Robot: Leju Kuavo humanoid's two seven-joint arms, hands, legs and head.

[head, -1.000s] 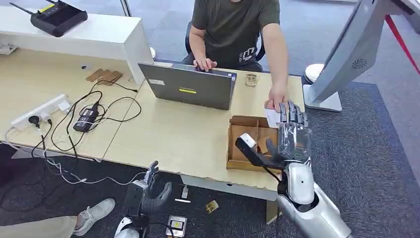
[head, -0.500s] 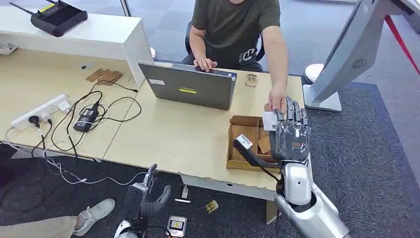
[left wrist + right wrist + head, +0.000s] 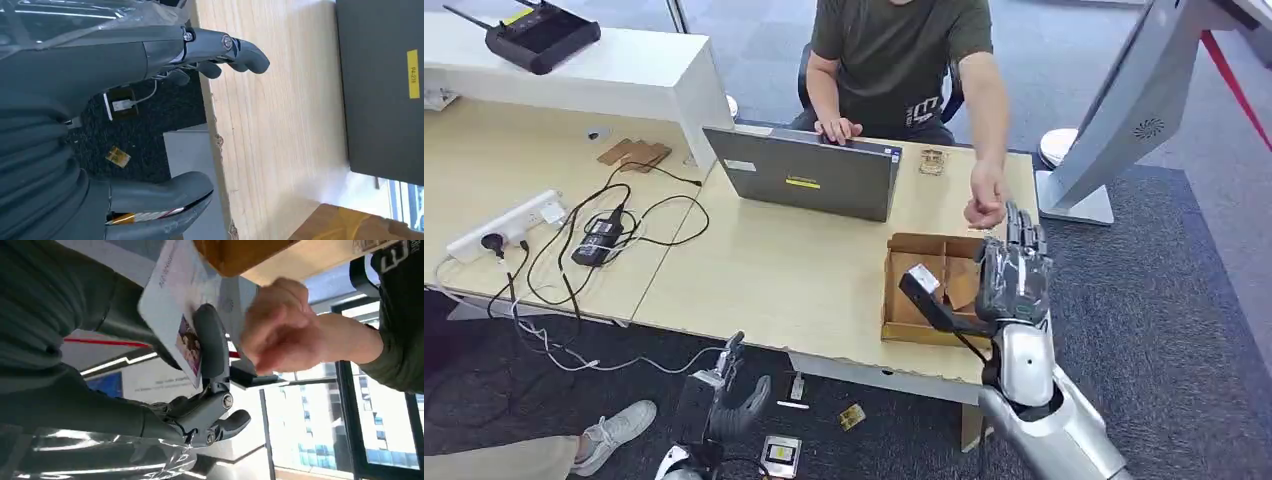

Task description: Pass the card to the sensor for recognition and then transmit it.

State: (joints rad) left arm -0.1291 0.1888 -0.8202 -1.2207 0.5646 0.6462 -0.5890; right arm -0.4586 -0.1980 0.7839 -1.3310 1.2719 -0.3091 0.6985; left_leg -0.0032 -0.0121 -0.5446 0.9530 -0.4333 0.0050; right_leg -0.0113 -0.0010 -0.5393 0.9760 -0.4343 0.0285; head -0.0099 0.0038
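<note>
My right hand [image 3: 1016, 272] is raised, palm down, above the right side of the cardboard box [image 3: 904, 325] at the table's front right. In the right wrist view a white card [image 3: 167, 300] with a small picture is pinned between the thumb [image 3: 211, 342] and the fingers of my right hand [image 3: 150, 355]. A person's hand [image 3: 986, 205] hovers just beyond it, fingers curled and off the card. A black sensor [image 3: 927, 297] with a white label and a cable juts from my right wrist over the box. My left hand [image 3: 729, 400] hangs below the table's front edge, fingers apart [image 3: 225, 50] and holding nothing.
A seated person types on a grey laptop [image 3: 809, 175] behind the box. A power strip [image 3: 509, 222] with tangled cables lies at the left. A white kiosk stand [image 3: 1114, 130] rises at the right. Small items litter the dark carpet [image 3: 1184, 330].
The person brought the card up to my right hand, left it there and pulled their hand back. My right hand now grips the card. My left hand barely moved.
</note>
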